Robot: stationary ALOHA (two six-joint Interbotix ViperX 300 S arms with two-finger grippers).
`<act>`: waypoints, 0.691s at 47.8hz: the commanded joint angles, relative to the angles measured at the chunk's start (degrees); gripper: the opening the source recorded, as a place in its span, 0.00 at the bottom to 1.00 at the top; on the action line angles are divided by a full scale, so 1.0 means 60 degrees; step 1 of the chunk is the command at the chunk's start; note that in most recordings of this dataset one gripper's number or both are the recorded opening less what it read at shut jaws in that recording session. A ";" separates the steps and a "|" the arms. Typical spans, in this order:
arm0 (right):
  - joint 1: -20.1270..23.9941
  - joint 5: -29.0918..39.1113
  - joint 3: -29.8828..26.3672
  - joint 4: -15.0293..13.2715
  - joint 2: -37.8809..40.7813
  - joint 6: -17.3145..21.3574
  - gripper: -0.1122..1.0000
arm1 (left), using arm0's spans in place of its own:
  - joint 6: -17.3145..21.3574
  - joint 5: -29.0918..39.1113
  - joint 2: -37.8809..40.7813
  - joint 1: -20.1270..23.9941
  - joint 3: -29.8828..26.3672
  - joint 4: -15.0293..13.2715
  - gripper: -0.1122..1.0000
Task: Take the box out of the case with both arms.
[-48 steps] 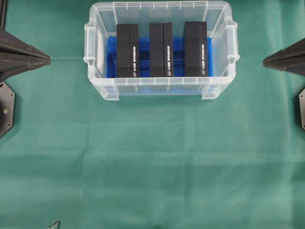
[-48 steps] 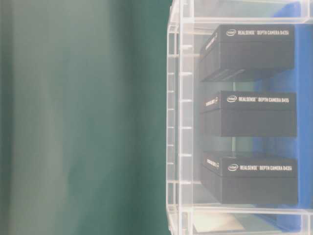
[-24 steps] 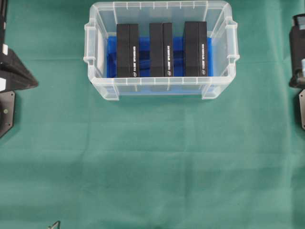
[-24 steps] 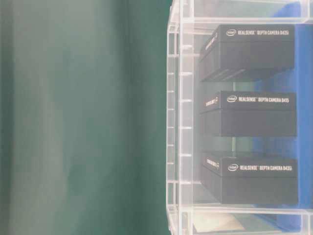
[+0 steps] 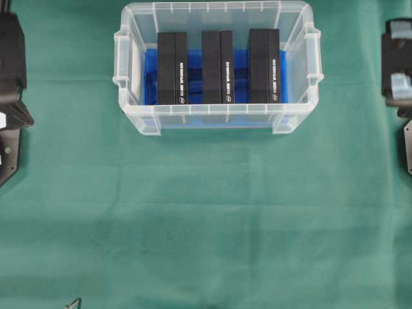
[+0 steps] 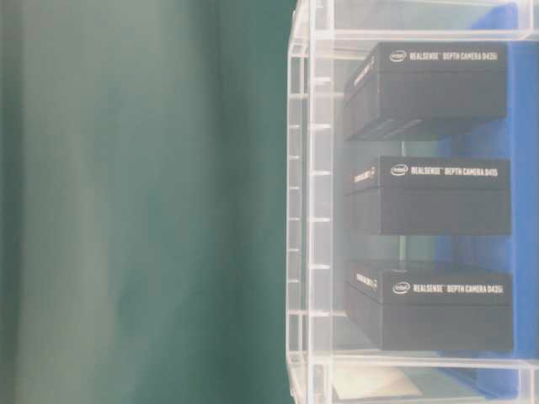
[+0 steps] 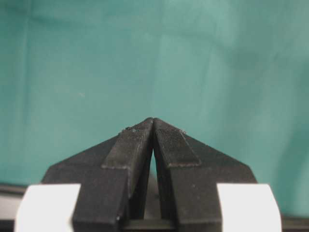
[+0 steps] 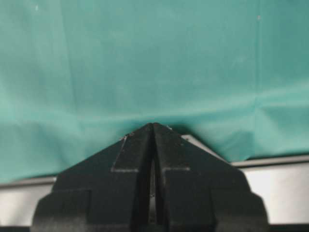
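Three black boxes (image 5: pixel 219 67) stand in the case (image 5: pixel 132 106); left pincer (image 7: pixel 153 121) and right pincer (image 8: pixel 153 125) pinched empty.

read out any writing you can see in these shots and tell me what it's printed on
"intel REALSENSE DEPTH CAMERA D435i" on the top black box in the table-level view.
"intel REALSENSE DEPTH CAMERA D415" on the middle black box.
"intel REALSENSE DEPTH CAMERA D435i" on the bottom black box.
Side lettering on the boxes, and their labels in the overhead view: too small to read.
Case, cloth: none.
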 commanded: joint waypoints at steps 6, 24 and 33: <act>0.0015 0.0015 -0.0234 -0.0483 -0.0029 0.3032 0.09 | -0.3823 0.0059 -0.0146 -0.0029 -0.0190 0.0044 0.10; 0.0000 0.0073 -0.0220 -0.0894 0.0015 1.0737 0.09 | -1.1514 0.0352 -0.0015 0.0015 -0.0234 0.0264 0.10; 0.0015 0.0088 -0.0234 -0.0938 0.0015 1.2012 0.09 | -1.1968 0.0425 0.0146 0.0073 -0.0322 0.0264 0.10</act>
